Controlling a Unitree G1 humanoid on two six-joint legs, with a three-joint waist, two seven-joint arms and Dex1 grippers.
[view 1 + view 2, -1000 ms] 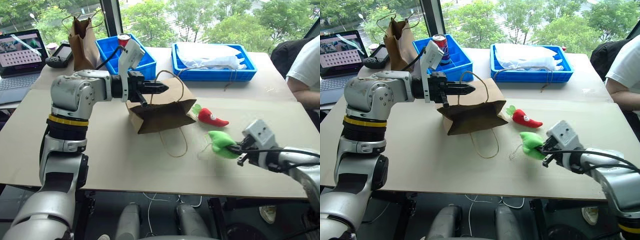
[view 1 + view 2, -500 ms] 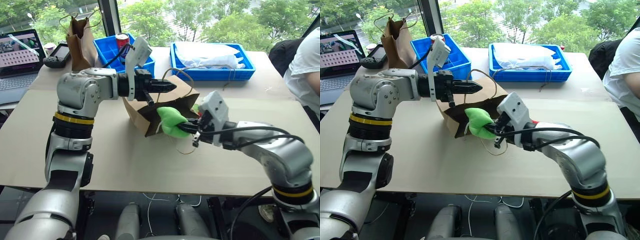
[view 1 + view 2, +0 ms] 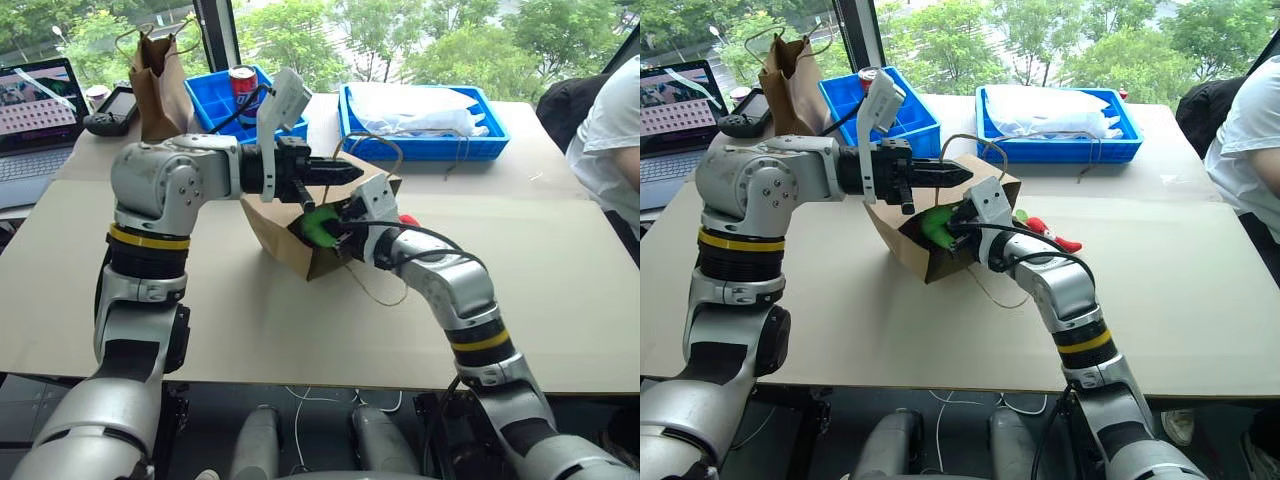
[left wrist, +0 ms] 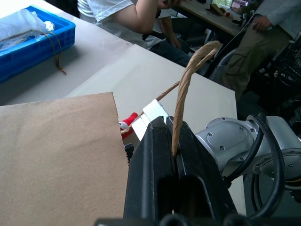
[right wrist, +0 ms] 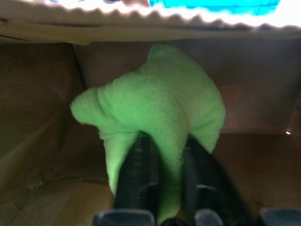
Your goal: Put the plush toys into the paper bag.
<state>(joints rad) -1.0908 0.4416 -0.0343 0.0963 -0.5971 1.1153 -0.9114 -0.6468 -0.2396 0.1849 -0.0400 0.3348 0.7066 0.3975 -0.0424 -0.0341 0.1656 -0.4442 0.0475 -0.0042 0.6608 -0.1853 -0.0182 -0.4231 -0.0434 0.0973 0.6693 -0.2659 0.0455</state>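
Note:
The paper bag (image 3: 272, 228) lies tilted on the table, mouth facing me. My left gripper (image 3: 350, 172) is shut on the bag's twine handle (image 4: 188, 80) and holds the upper edge up. The light-green plush toy (image 5: 160, 108) sits just inside the bag's mouth, pinched between the fingers of my right gripper (image 3: 335, 228), which reaches into the opening. The red chili plush toy (image 3: 1050, 232) lies on the table just right of the bag, partly hidden behind my right arm.
Two blue bins stand at the back: one (image 3: 425, 125) holds white plastic, the other (image 3: 225, 100) a can. A narrower, darker brown bag (image 3: 155, 80) and a laptop (image 3: 35, 110) are far left. A person (image 3: 610, 140) sits at the right edge.
My right arm swung left from the table's right side, carrying the green plush toy into the bag's mouth. The left gripper kept its hold on the handle and the bag's mouth tipped up.

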